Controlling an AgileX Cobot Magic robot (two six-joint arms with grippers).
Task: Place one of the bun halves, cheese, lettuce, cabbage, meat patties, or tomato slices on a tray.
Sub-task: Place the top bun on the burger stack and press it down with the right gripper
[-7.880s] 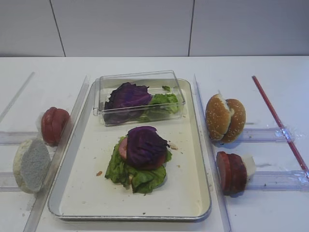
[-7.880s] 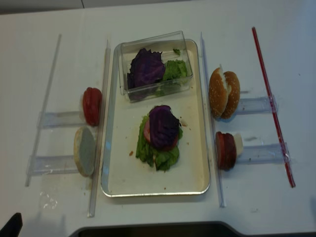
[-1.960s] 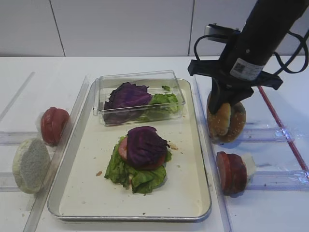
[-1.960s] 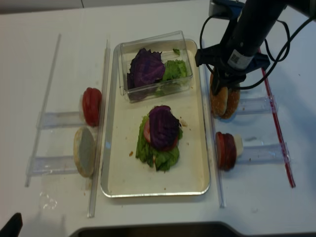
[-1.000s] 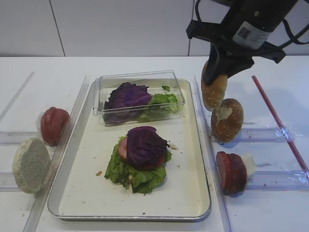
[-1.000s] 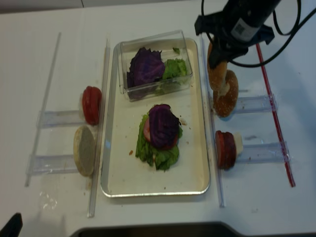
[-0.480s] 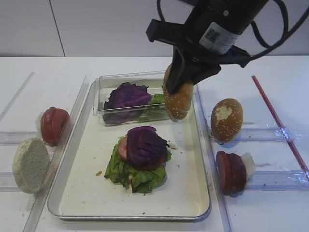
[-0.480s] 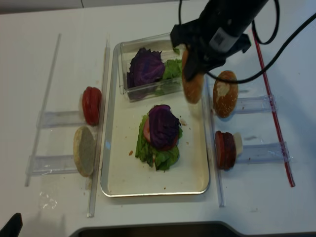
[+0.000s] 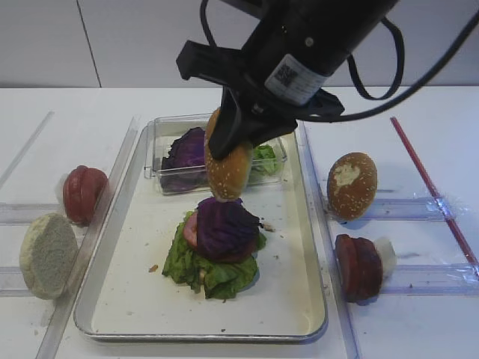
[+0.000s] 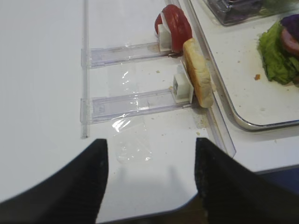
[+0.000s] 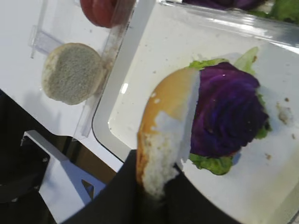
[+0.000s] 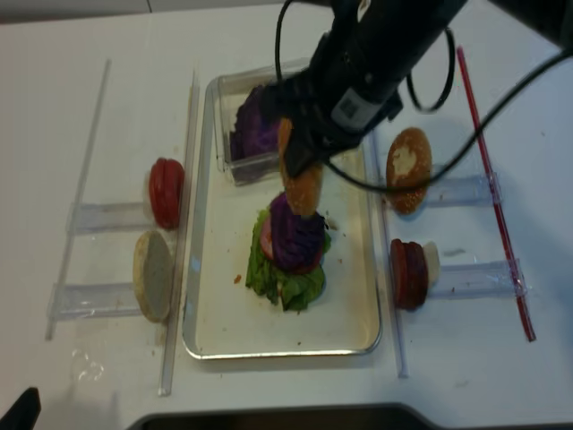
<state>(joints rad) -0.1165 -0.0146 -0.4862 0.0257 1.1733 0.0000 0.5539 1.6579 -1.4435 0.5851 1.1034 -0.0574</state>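
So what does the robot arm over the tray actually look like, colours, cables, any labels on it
The right arm is a thick matte black cylinder with a black crossbar bracket above its end effector, whose fingers are black too. A white rectangular sticker with dark printed code sits on the wrist. Black cables loop loosely off its side. The left end effector shows only as two dark, blurred finger shapes.

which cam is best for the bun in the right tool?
Right wrist: the bun is large in mid-frame, pinched edge-on in the right tool, over the cabbage. Both exterior views show it smaller, under the arm. Left wrist misses it.
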